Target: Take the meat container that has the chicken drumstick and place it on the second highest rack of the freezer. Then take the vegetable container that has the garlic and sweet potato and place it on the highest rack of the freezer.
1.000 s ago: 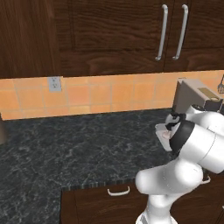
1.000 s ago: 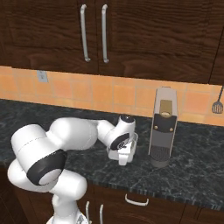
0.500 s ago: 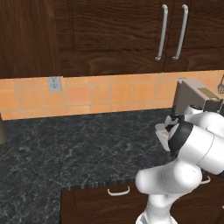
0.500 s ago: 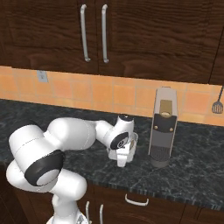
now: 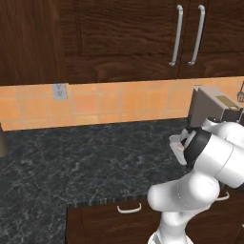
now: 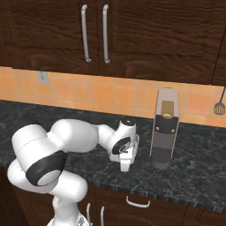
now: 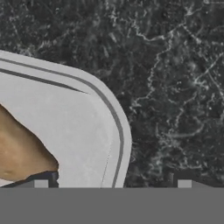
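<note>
A white tray container point(image 7: 87, 122) lies on the dark speckled counter point(image 7: 175, 87), one rounded corner showing in the hand view. An orange-brown piece point(image 7: 19, 153) lies inside it; whether it is the chicken drumstick or the sweet potato I cannot tell. My gripper point(image 7: 113, 183) is open just above the tray, its fingertips point(image 7: 41, 183) astride the rim, one inside and one outside. In the right base view the gripper point(image 6: 126, 164) points down at the counter and partly hides the tray. From the left, the gripper point(image 5: 177, 145) peeks out beside the arm's elbow. The freezer is out of view.
A tall grey coffee machine point(image 6: 164, 128) stands on the counter just right of the gripper, against the orange tile backsplash point(image 6: 106, 95). A spatula point(image 6: 219, 106) hangs at the far right. Dark wood cabinets point(image 6: 92, 31) hang overhead. The counter's front edge is close below the gripper.
The gripper has sunk a little toward the counter, still open. Base and cameras have stayed put.
</note>
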### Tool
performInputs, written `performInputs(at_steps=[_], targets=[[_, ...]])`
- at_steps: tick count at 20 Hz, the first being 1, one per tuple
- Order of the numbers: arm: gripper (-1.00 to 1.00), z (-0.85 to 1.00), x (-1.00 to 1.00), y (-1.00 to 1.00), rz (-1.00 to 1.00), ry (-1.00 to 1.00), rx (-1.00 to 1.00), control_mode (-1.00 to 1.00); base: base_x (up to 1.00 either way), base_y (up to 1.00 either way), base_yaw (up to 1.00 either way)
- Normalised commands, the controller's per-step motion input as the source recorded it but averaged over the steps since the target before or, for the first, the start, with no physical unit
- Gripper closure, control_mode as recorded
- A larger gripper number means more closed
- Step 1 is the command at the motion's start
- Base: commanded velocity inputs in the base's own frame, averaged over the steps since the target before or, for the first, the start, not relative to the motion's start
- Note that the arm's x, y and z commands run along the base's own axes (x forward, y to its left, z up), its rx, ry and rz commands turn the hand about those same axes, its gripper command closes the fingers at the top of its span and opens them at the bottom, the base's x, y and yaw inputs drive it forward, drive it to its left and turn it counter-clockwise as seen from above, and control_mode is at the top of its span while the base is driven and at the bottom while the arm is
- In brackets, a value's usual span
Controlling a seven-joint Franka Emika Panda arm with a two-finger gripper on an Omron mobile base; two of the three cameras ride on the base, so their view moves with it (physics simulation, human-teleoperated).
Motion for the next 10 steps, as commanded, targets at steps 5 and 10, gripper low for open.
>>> performInputs(at_steps=[5, 10], targets=[[1.0, -0.52, 0.0, 0.15, 0.08, 0.08, 0.0, -1.0, 0.0, 0.0, 0.0], [1.0, -0.39, -0.02, 0.1, 0.07, 0.05, 0.0, -1.0, 0.0, 0.0, 0.0]])
